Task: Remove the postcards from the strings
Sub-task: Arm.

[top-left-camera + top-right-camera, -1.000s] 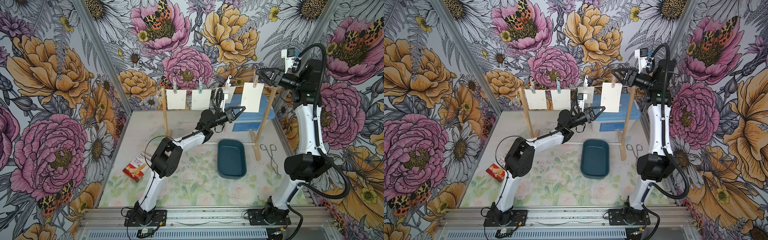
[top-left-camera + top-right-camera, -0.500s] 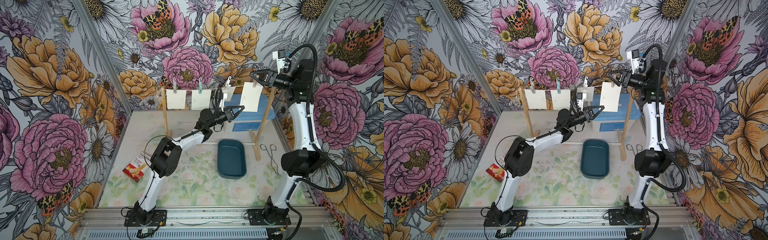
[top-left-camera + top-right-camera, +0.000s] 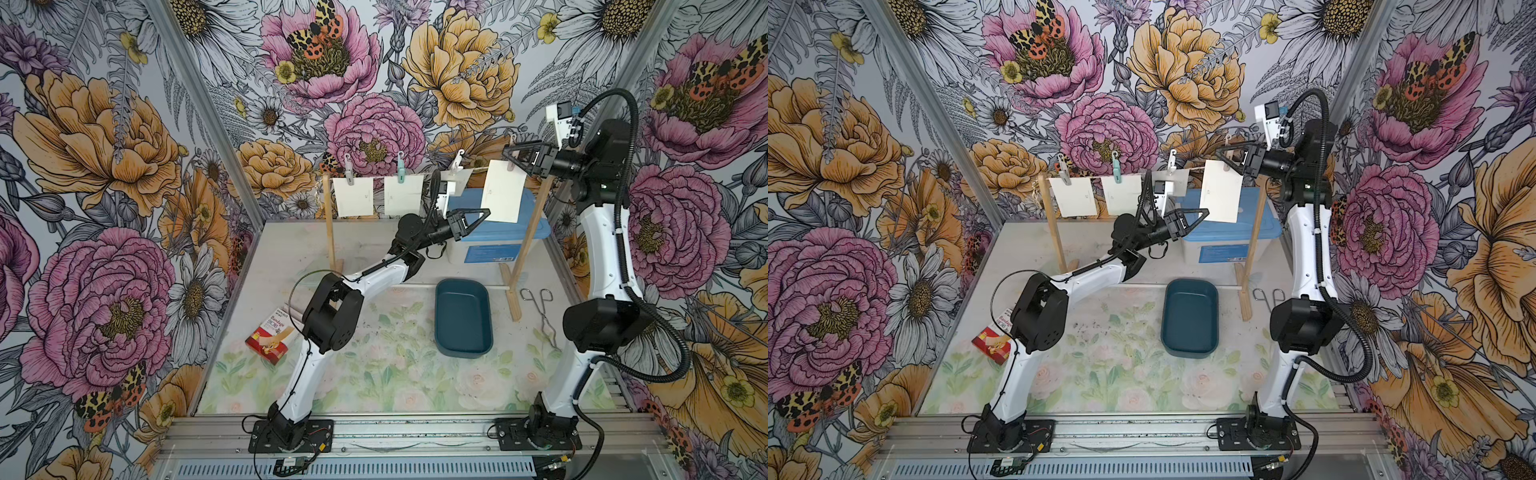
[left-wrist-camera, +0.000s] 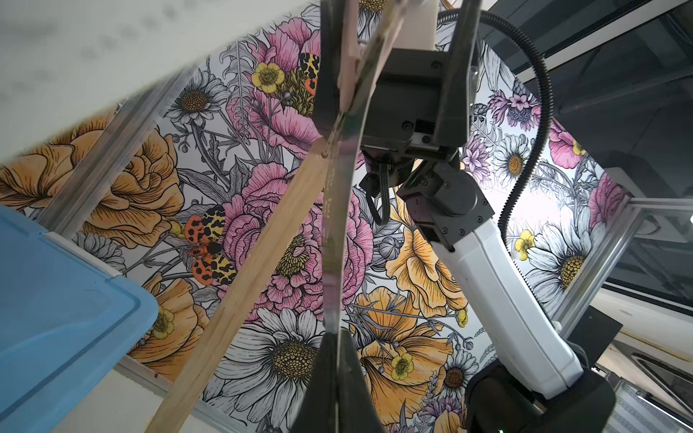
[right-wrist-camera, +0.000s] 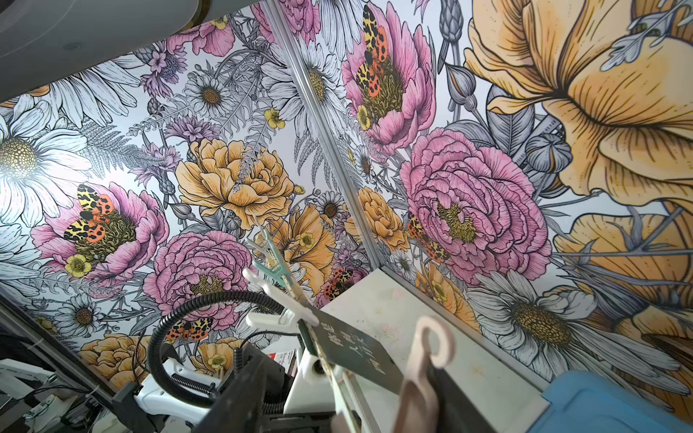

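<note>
The string [image 3: 476, 168] runs between two wooden posts, with postcards pegged along it [image 3: 354, 198] [image 3: 402, 195]. A third postcard [image 3: 460, 188] is mostly hidden behind my left wrist. My left gripper [image 3: 486, 215] [image 4: 337, 348] is shut on the lower corner of the rightmost postcard [image 3: 505, 195], which shows edge-on in the left wrist view. My right gripper [image 3: 513, 157] [image 5: 348, 393] is open at the string. The pink peg [image 5: 425, 360] that holds this postcard stands between its jaws, against one finger.
A teal tray [image 3: 463, 345] lies on the table below the string. A blue-lidded box [image 3: 498, 245] stands behind the right post [image 3: 528, 232]. Metal tongs [image 3: 540, 311] lie at the right and a red-and-white box [image 3: 270, 338] at the left.
My right gripper has stayed at the pink peg, and its jaws have narrowed. The left gripper has kept its hold on the postcard's corner.
</note>
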Tool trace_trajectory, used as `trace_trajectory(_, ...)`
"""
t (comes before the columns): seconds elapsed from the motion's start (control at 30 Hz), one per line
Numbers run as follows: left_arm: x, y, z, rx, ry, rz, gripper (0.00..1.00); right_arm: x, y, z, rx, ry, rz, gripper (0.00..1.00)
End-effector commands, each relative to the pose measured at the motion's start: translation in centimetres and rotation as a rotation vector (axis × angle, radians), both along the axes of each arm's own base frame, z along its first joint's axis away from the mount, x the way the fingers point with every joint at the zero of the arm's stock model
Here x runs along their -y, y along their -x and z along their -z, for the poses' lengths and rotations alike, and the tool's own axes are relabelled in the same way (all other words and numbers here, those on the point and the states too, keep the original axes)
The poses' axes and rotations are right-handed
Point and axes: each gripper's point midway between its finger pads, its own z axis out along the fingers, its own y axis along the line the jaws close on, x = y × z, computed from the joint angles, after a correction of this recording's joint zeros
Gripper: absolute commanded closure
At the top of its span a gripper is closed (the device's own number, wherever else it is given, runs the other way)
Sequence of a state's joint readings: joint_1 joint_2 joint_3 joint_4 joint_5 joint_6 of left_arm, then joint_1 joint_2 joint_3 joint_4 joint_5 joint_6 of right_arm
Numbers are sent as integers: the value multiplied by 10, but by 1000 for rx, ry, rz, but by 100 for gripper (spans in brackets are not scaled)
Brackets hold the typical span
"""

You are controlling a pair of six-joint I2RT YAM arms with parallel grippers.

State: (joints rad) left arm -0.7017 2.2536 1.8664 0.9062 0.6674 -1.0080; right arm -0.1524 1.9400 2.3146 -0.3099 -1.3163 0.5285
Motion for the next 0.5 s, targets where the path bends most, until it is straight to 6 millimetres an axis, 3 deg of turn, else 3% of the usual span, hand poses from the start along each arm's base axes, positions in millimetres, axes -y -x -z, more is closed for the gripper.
trace_trajectory(0.0,-9,-4,-11,28,46,14,100,-2,18,-17,70,19,-24,37)
trace_trajectory(0.47,-10,-1,-12,5,82,78,100,-5,25,-20,92,27,-53,46)
